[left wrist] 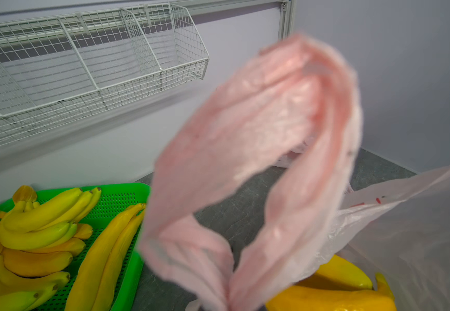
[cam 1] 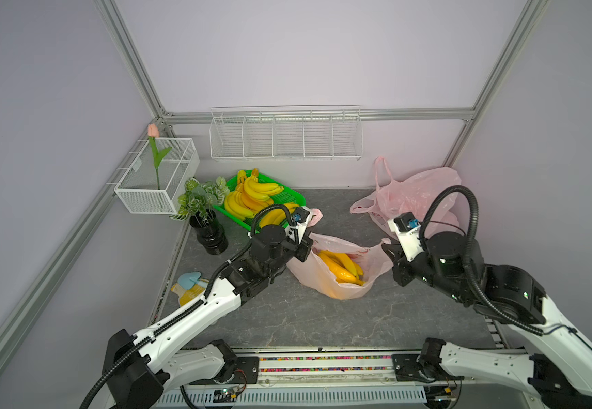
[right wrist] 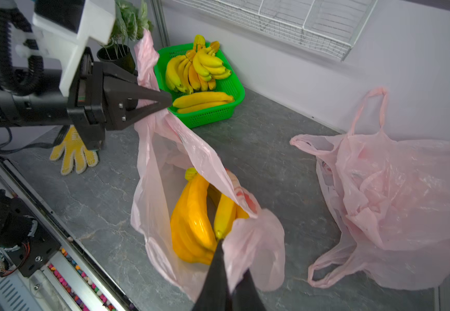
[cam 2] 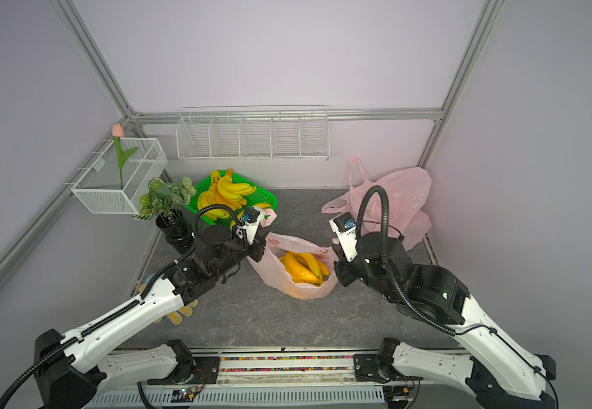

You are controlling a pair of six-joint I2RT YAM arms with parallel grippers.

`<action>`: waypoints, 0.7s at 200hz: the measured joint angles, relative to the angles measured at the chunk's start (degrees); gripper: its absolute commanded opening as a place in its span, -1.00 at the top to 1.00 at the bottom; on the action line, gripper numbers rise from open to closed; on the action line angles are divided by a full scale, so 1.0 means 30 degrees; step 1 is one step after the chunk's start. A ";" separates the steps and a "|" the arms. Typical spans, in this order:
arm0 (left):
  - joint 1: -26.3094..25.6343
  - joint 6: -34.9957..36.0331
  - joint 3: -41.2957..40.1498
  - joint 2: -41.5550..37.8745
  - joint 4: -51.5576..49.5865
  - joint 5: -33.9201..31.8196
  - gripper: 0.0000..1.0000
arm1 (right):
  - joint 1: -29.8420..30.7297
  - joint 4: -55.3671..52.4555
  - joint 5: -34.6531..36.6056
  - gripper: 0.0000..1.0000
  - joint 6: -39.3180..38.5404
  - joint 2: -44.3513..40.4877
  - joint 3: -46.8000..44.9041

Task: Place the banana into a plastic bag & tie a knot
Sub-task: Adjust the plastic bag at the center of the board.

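Light was bright, even and diffuse, shadows soft. Slight sheen on the banana (right wrist: 191, 220). At my left wrist camera the plastic bag (left wrist: 259, 140) sat too close, out of focus. Top views bowed at edges.

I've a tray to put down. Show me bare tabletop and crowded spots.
Widest bare patch: between the filled bag and the front rail. Smaller one: at the back, between the green basket and the spare bags. Crowded: the left edge, with plant pot and glove, and around the filled bag.

Two arms (cam 1: 195, 315) (cam 1: 567, 340), two wire baskets (cam 1: 285, 141) (cam 1: 146, 203), one green basket (cam 1: 289, 193), one banana-filled bag (cam 1: 303, 271).
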 measured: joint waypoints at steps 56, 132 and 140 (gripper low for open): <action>-0.0044 -0.0991 0.2040 0.1013 -0.1486 0.4102 1.00 | -0.2346 0.2470 -0.4969 0.87 -0.2790 0.2841 0.0117; 0.0801 -0.2601 0.5574 0.2645 -0.3279 0.0058 1.00 | -0.6849 0.3264 -0.6710 0.87 -0.3810 0.7264 0.6164; 0.0976 -0.2761 0.6084 0.2849 -0.3330 -0.0554 1.00 | -0.6907 0.3271 -0.6572 0.87 -0.3912 0.7614 0.6885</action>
